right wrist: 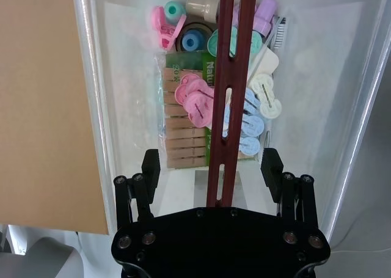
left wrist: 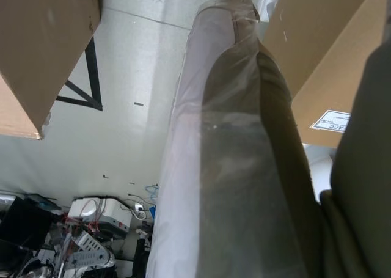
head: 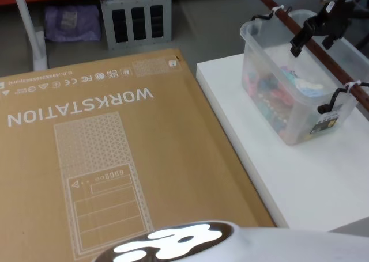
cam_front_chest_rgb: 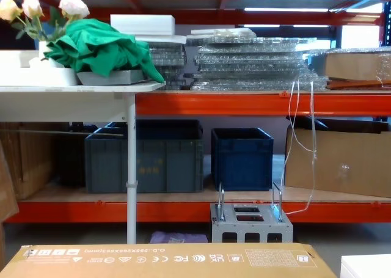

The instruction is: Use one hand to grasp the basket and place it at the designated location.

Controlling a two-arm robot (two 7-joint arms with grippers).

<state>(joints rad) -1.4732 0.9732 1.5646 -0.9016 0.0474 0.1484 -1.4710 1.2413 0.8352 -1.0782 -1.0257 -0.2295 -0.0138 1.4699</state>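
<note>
Now we see the basket (head: 258, 54) by the far edge of the white worktop (head: 311, 181), our right gripper (head: 312, 46) above its reddish handle (right wrist: 229, 76), fingers (right wrist: 151, 168) apart either side, cardboard box (head: 115, 158) alongside, orange racking (cam_front_chest_rgb: 244, 102) behind.

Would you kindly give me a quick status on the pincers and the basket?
Right pincer open above handle, not gripping. Basket upright on white table. Nothing between pincer and handle.

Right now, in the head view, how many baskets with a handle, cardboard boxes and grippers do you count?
basket with a handle: 1
cardboard box: 1
right gripper: 1
Total: 3
</note>
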